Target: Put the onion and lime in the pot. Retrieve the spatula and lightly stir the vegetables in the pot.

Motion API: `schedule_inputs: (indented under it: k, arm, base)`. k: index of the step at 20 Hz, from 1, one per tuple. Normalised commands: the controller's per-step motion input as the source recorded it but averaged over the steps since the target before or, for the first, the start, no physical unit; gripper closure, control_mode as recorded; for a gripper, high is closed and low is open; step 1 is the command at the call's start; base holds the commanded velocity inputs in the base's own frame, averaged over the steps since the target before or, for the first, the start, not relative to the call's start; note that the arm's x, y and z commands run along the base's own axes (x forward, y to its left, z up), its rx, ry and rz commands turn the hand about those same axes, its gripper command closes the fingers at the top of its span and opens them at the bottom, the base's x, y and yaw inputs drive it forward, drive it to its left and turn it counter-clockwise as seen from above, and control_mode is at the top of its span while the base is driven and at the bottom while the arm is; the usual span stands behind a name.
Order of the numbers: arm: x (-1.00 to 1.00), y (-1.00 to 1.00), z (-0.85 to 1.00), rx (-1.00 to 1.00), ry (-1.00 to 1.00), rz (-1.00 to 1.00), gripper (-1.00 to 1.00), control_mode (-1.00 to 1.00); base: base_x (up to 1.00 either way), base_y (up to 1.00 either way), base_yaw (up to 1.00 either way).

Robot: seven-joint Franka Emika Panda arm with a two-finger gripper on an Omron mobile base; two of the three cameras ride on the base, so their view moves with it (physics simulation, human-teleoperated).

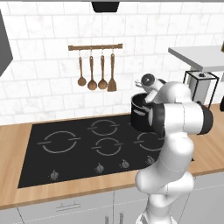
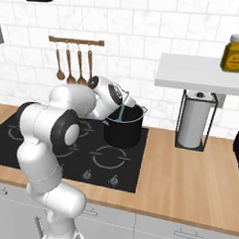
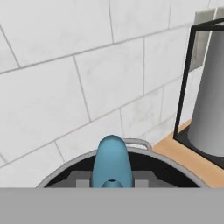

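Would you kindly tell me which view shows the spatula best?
The hand view: the spatula sits close, rising above the pot. The right base view shows a thin blue handle; the left base view hides it behind the arm.

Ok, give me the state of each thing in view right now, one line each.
tool: shut on the spatula, above the pot
spatula: held, light-blue, reaching down into the pot
pot: upright on the rear right burner, no lid; contents can't be seen
cooktop: no burner glowing
wooden utensils: hanging on the wall rail
paper towel roll: upright in its black holder
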Motion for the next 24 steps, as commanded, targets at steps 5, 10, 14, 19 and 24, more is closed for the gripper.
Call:
schedule_inputs:
  k: [5,10,14,19,24]
  arm:
    - [0.03,0.00,-0.36,0.01,0.00,-0.04,1.00,-1.00]
    - [0.26,0.00,-0.05,-0.04,-0.07,-0.04,1.00,-1.00]
    - [0.39,0.00,0.00,-0.10,-0.13,-0.02,1.00,-1.00]
    - [0.12,0.00,0.00,-0.13,-0.20,-0.01,1.00,-1.00]
    - [-0.07,0.00,-0.02,-0.04,-0.05,0.00,1.00,-1.00]
  base:
    - [0.00,0.00,0.00]
    - [0.00,0.00,0.00]
    - [0.00,0.00,0.00]
    - [0.00,0.00,0.00]
    - [0.00,0.00,0.00]
